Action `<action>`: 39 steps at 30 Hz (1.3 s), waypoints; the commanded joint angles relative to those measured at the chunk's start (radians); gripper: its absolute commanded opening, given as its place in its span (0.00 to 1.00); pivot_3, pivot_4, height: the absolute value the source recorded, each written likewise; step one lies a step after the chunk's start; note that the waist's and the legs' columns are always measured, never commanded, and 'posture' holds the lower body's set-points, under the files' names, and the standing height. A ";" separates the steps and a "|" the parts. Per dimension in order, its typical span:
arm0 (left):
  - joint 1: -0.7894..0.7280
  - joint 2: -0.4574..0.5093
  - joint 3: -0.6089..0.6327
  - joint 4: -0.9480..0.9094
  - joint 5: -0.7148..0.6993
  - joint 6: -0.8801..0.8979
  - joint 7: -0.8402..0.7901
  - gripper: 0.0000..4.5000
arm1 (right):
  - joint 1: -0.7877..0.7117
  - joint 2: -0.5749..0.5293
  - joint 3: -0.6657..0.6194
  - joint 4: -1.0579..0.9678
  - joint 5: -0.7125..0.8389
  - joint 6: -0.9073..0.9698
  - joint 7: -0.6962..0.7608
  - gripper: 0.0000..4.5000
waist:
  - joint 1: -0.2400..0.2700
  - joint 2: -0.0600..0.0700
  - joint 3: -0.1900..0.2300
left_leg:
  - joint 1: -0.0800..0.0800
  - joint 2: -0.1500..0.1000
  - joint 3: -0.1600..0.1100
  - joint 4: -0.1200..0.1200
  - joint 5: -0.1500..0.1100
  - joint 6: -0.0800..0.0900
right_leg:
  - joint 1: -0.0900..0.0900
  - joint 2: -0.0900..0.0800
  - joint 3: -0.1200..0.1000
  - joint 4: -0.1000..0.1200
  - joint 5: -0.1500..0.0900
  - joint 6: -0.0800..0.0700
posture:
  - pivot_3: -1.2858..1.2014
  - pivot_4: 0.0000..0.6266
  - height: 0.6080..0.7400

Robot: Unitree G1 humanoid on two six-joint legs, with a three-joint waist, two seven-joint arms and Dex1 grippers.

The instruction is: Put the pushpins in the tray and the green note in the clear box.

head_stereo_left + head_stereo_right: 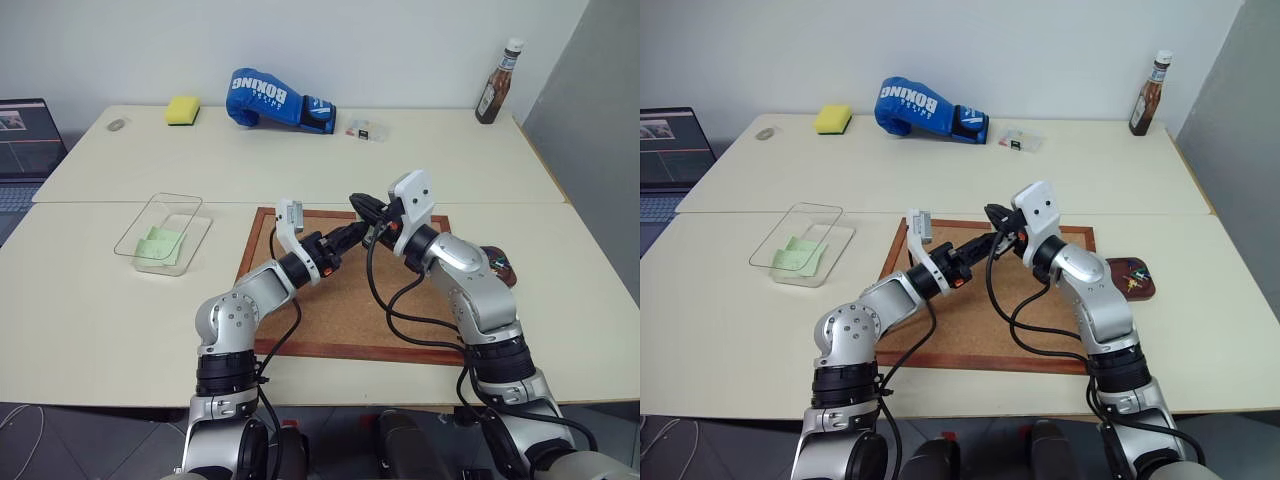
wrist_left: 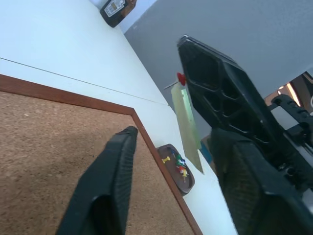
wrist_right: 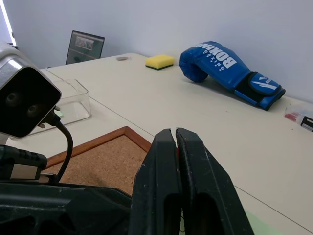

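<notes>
Two cream tables pushed together fill the scene, and the far one is cluttered: a yellow sponge block (image 1: 183, 110) near its far left corner, a blue boxing glove (image 1: 262, 98) beside it, a tiny clear case of small parts (image 1: 365, 130) along the far edge, and a brown sauce bottle (image 1: 498, 85) up at the far right corner. An open laptop (image 1: 25, 135) sits off the left edge. On the near table a wood-framed cork board (image 1: 330, 310) lies in the middle, and both arms meet over its far edge. The right gripper (image 1: 362, 207) is clamped, its black fingers (image 3: 166, 166) pressed flat together, and from the left wrist you can see a pale green note (image 2: 188, 127), a thin square of paper seen edge-on, hanging from it with a red pushpin (image 2: 181, 78) stuck through its top. The left gripper (image 1: 352, 233) sits just beside and below it, fingers spread apart with nothing between them. Over by the right edge of the near table, the small dark reddish-brown tray (image 1: 1137, 290) touches the board's frame and already carries coloured pushpins (image 1: 1130, 278), yellow, green and red among them. Towards the left edge, well apart from the arms, stands the shallow transparent clear box (image 1: 150, 210), with another pale green sheet (image 1: 160, 243) lying flat inside.
</notes>
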 commanded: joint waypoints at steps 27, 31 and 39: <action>-0.035 -0.019 0.092 0.095 -0.109 0.035 0.129 0.01 | 0.007 -0.022 -0.012 -0.068 0.021 0.008 -0.004 0.00 | 0.000 0.000 0.000 | 0.000 0.000 0.000 0.001 0.000 0.000 | 0.001 0.000 0.000 0.001 0.000 0.000 | 0.52 0.24 1.00; -0.037 -0.016 0.088 0.113 -0.110 0.040 0.131 0.01 | 0.012 -0.029 -0.025 -0.087 0.025 0.016 -0.015 0.00 | 0.000 0.000 0.000 | 0.001 0.000 0.000 0.001 0.000 0.000 | 0.001 0.000 0.000 0.001 0.000 0.000 | 0.52 0.24 1.00; -0.036 -0.007 0.064 0.125 -0.090 0.034 0.121 0.01 | 0.034 -0.045 -0.062 -0.145 0.035 0.054 -0.041 0.00 | 0.000 0.000 0.000 | 0.001 0.000 0.000 0.001 0.000 0.000 | 0.001 0.000 0.000 0.001 0.000 0.000 | 0.52 0.24 1.00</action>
